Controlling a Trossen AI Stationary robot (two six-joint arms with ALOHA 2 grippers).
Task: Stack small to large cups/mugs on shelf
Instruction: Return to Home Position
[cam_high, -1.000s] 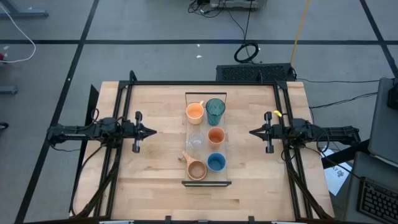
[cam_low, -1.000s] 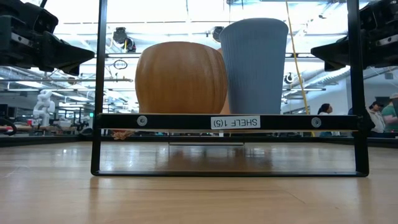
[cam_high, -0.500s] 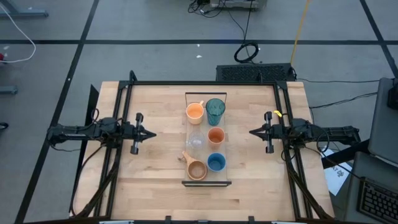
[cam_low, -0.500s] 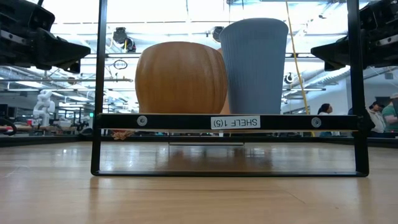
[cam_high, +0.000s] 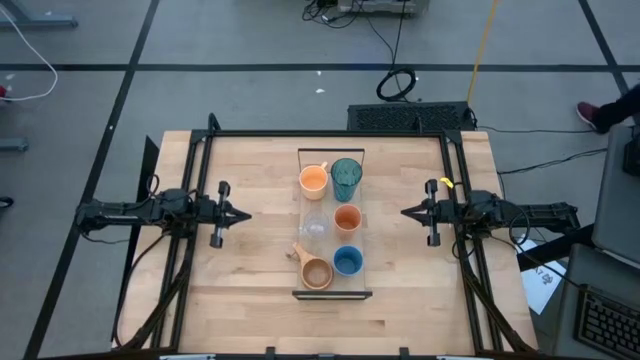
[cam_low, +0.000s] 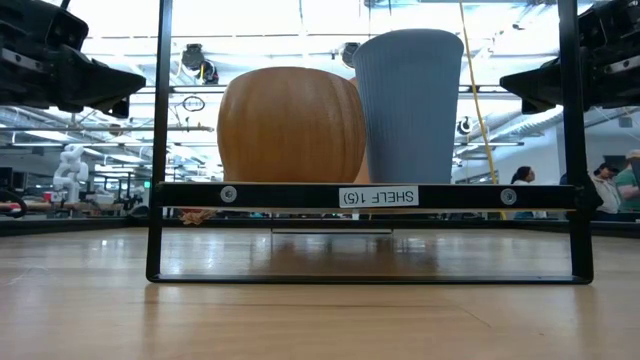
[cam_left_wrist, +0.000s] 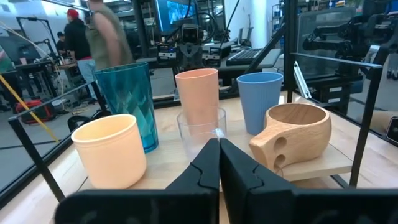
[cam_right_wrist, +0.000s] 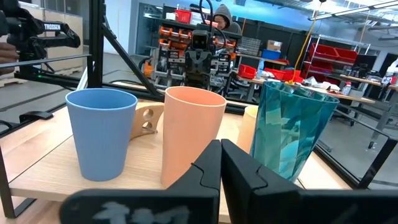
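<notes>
step: both arms are parking at home, judging by their pose; all cups are already sitting on the shelf
worktop (cam_high: 260, 300): carrying the shelf at its centre
shelf (cam_high: 332, 290): lying long axis near-to-far, midway between the two arms
near row: wooden mug (cam_high: 317, 272) is sitting left with its handle pointing far-left toward the shelf edge; blue cup (cam_high: 347, 261) is just beside it on the right
middle row: clear cup (cam_high: 315, 228) left, small orange cup (cam_high: 347, 218) right
left tool (cam_high: 243, 212): hanging left of the shelf, well apart from it, fingers pressed together, pinching nothing
right tool (cam_high: 406, 212): hanging right of the shelf, well apart, fingers pressed together, pinching nothing
far row: orange handled mug (cam_high: 314, 180) left, teal tumbler (cam_high: 346, 178) right
risk 1: wooden mug's handle is reaching the shelf's left edge, so a stray left-arm sweep could be catching it and dragging the mug off
risk 2: teal tumbler is standing tallest, likely first to tip if the worktop gets bumped
risk 3: cups are standing in two columns, so the small-to-large order may be reading as wrong
count cups/mugs: 6 (2 orange, 1 blue, 1 teal, 1 clear, 1 wooden)
count shelf: 1
count tools: 2
</notes>
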